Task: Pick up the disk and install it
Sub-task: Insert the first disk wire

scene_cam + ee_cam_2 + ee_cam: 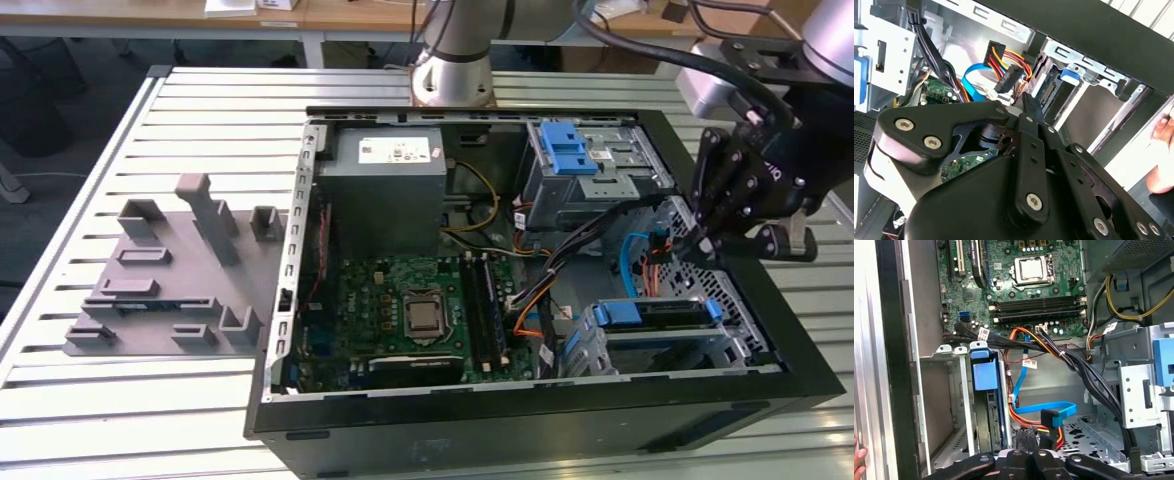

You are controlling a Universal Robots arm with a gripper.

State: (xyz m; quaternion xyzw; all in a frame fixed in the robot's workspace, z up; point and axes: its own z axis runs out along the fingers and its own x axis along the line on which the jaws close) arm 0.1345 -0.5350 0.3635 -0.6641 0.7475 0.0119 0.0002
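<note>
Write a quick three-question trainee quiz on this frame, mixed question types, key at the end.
1. True or false: the disk lies on the table outside the computer case.
2. Multiple choice: the gripper is nearest to A) the power supply, B) the drive cage that holds the disk, C) the grey fixture.
3. Fill in: the flat data cable looped beside the drive cage is ___ in colour.

Key
1. False: it stands in the drive cage, inside the case.
2. B
3. blue
</note>
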